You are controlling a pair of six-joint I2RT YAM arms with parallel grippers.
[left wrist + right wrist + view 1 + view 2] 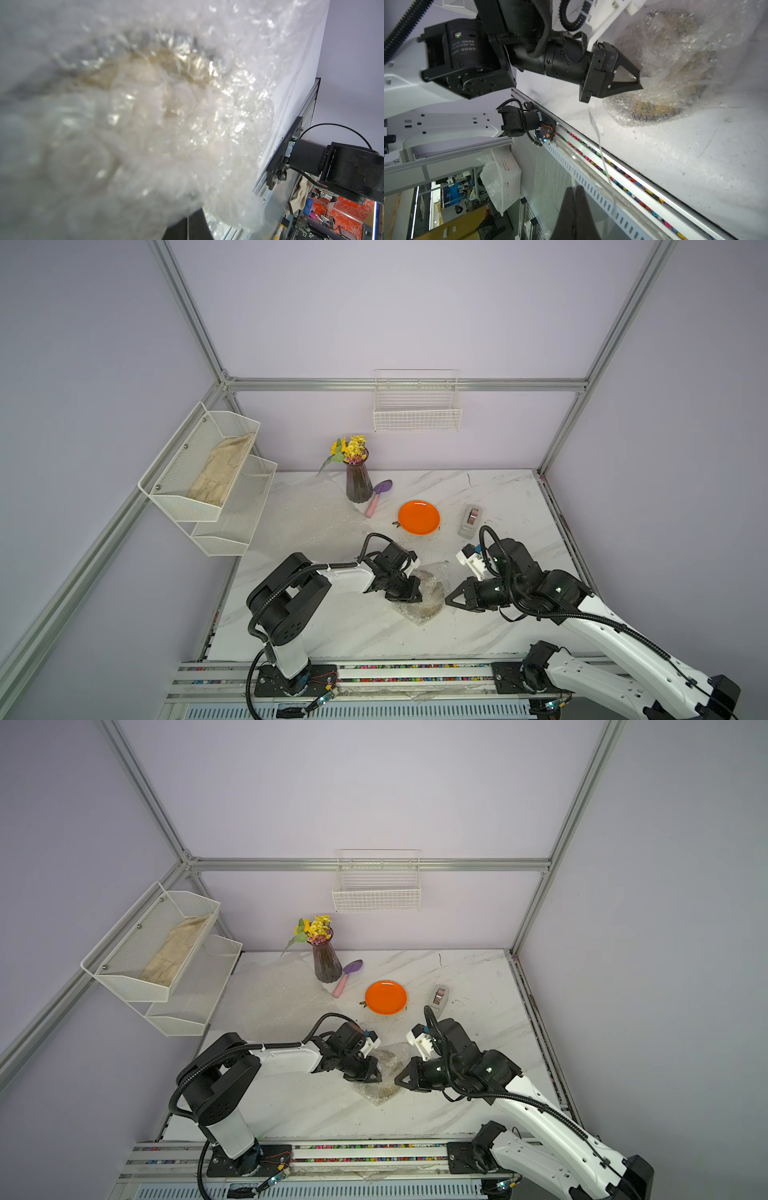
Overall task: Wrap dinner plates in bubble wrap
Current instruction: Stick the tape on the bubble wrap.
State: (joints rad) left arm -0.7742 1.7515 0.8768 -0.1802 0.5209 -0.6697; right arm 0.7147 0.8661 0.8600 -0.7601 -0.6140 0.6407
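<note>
- Wrapped plate [428, 605]: a yellowish, dark-patterned disc seen through its bubble wrap [437, 574]. It lies on the table [507, 506] towards the front edge, between the two arms.
- Left pincer [638, 82]: tips pressed together, apparently pinching a fold of the bubble wrap on the bundle's left side. Wrap fills the left wrist view.
- Right pincer [449, 600]: tips pressed together, holding a thin clear strip of tape. It points at the bundle's right edge, well above the table and not touching.
- Deciding relation: the bundle lies straight ahead of the right pincer's tips. Its long axis runs roughly from back to front of the table, crosswise to both pincers. The left arm is the nearer, being in contact. The coming move is judged to be closing the loose flap from the right.
- Plates, counted: one wrapped; one orange plate [419, 517], bare, beyond the bundle towards the back wall. A dark sliver at its edge is too small to identify, and a third plate cannot be confirmed.
- Bubble wrap, counted: one piece on the bundle; one spare sheet [307, 514] flat at the table's far left, layers not countable.
- Tape dispenser [470, 521]: one, nearer the right arm.
</note>
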